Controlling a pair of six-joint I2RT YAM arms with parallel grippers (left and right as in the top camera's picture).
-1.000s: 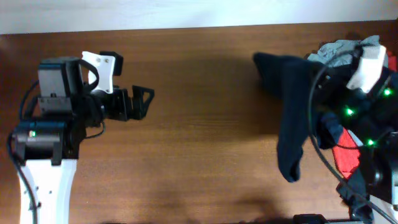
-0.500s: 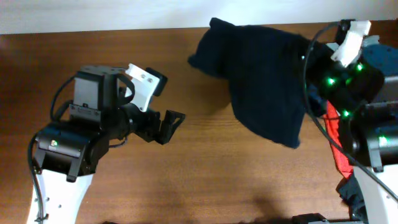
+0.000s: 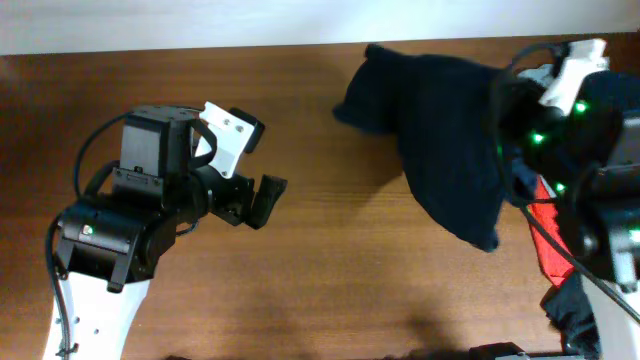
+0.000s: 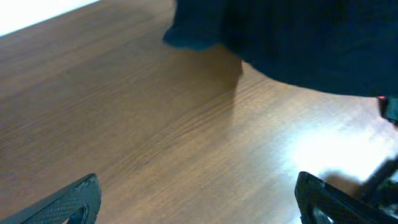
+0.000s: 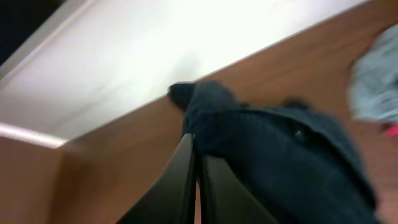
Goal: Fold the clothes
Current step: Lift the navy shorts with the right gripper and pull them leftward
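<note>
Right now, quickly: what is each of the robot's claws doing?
Left gripper: open, holding nothing.
Right gripper: shut on the navy shorts, lifted over the table.

Overhead looks down at a slant; both low wrist views share the shorts (image 3: 440, 130).

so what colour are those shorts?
Dark navy, no pattern; the shorts show best in the overhead view.
</note>
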